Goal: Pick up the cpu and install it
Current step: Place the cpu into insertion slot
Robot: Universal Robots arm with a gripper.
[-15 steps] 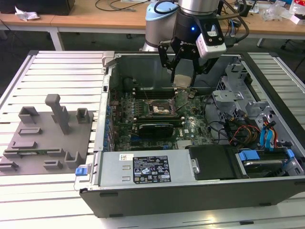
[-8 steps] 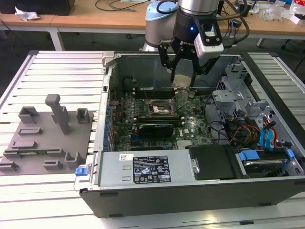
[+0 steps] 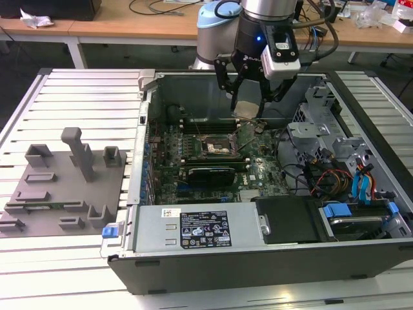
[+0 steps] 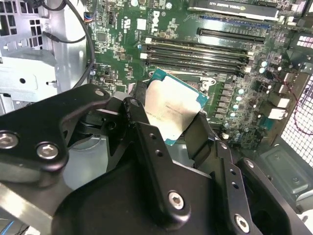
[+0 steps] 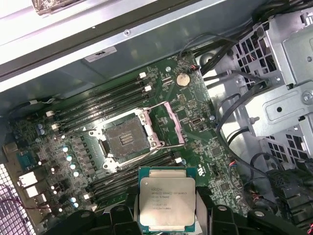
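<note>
My gripper (image 3: 247, 110) hangs over the back of the open computer case (image 3: 213, 242), shut on the cpu (image 3: 246, 106), whose pale top faces the exterior view. In both wrist views the cpu (image 4: 173, 108) (image 5: 166, 198) shows its pale silver top on a green board edge, pinched at two opposite sides by the black fingers (image 4: 142, 127). The open socket (image 5: 124, 139) lies on the motherboard with its load plate (image 5: 174, 122) swung up. In the exterior view the socket (image 3: 215, 146) sits below the held cpu and toward the exterior view's left.
A grey plastic tray (image 3: 39, 210) with upright blocks lies on the slatted table at the exterior view's left. Inside the case are memory slots (image 5: 100, 100), cables (image 3: 322, 177), a drive cage (image 3: 316, 123) and a silver-grey power unit (image 3: 287, 219).
</note>
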